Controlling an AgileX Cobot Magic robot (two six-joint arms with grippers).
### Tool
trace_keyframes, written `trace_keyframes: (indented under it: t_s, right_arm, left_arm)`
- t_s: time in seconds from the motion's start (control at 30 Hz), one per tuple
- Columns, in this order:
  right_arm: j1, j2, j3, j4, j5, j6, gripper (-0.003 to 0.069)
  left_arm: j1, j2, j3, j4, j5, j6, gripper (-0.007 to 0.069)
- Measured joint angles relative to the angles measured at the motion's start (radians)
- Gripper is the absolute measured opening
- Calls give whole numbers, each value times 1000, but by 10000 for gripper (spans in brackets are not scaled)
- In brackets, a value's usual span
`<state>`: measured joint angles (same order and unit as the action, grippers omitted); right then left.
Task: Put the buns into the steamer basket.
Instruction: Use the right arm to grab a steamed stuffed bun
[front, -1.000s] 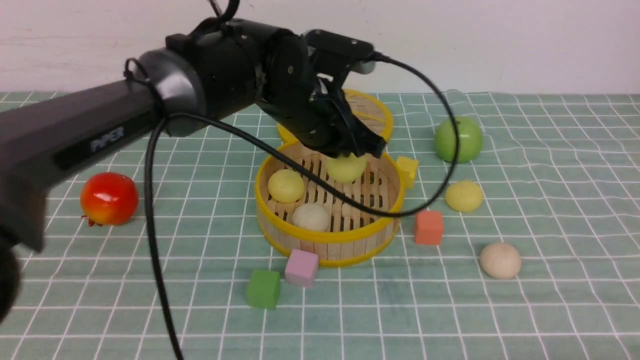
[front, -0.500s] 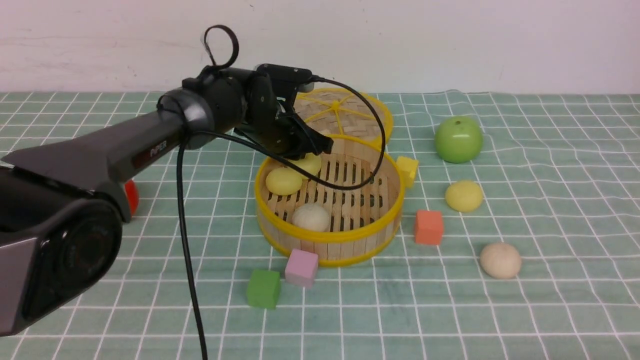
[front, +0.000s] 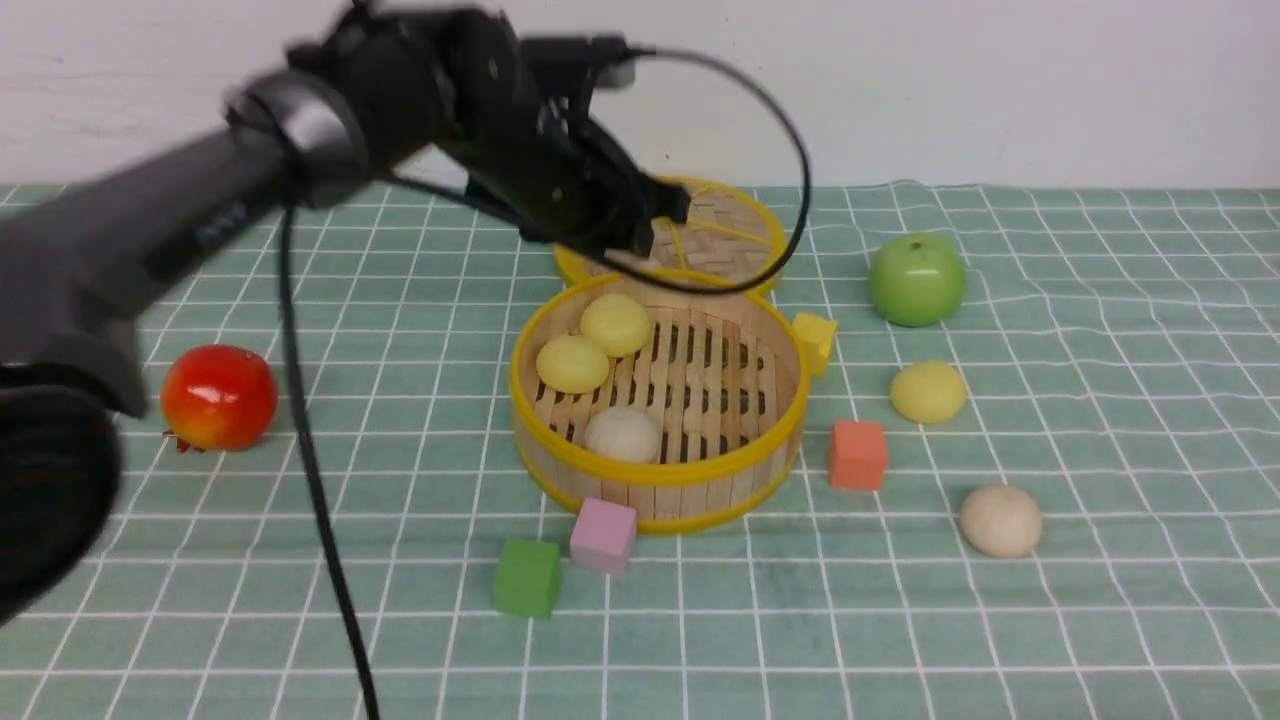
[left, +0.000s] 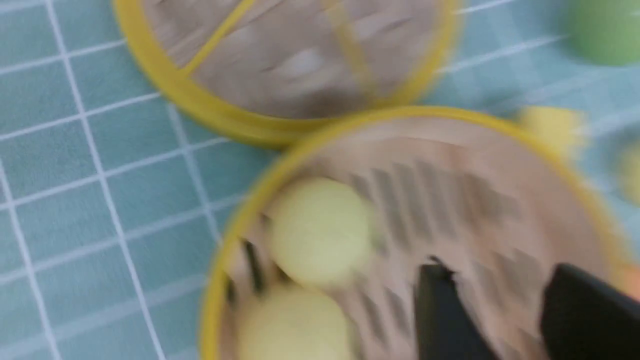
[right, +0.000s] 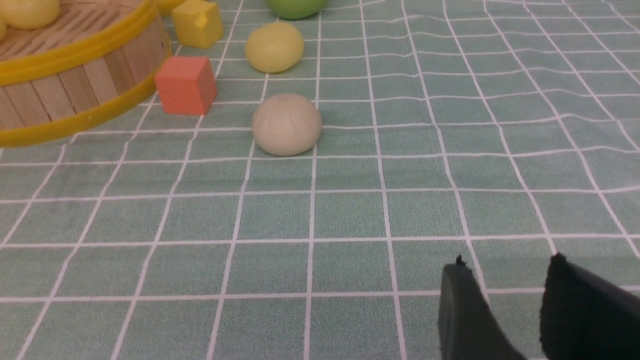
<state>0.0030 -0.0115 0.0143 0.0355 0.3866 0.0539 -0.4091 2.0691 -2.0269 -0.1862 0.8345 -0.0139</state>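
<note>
The left gripper (left: 505, 320) hung with its jaws apart and nothing between them, above the far side of the steamer basket (front: 700, 492), whose slatted floor showed through the gap in the blurred left wrist view. Directly below it, inside the basket, lay the rear pale yellow bun (front: 616, 324), touching or nearly touching the nearer pale yellow bun (front: 572, 363) on the basket's left side. The basket's beige-white bun (front: 622, 434) sat apart from them, close to the front wall. The woven lid (front: 725, 225) lay flat just behind the basket, its yellow rim close against the basket's.

A yellow cube (front: 815, 338) stood just beside the basket's right rim, an orange cube (front: 857, 454) near its right front, and a pink cube (front: 603, 535) just before its front wall, with a green cube (front: 527, 577) close beside it. Two buns lay outside, on the checked green tablecloth (front: 1100, 600) to the right: the loose pale yellow bun (front: 928, 392), in front of the green apple (front: 917, 279), and the loose beige-white bun (front: 1001, 520), nearer the camera. A red fruit (front: 218, 396) rested well to the basket's left.

The right gripper (right: 520, 310), out of the front view, hovered low over bare cloth with its jaws parted and empty, the loose beige-white bun ahead of it and the orange cube beyond.
</note>
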Motion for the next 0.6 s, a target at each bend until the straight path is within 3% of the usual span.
trace_keyframes:
  t_s: [0.07,0.13,0.3,0.43,0.6]
  right_arm:
    - [0,0,0,0,0,0,240]
    - [0,0,0,0,0,0,240]
    - [0,0,0,0,0,0,240]
    - [0,0,0,0,0,0,240]
    - [0,0,0,0,0,0,240]
  left_arm:
    - [-20,-74,1,-4,86,0,73]
    - [-45,-142,27,-5,140,5,-8]
    - [-116,-350,234,-4,119,14,-14]
    - [-184,-596,521,-11,-38,23,-14]
    - [-197,-855,854,-20,-244,23,-14]
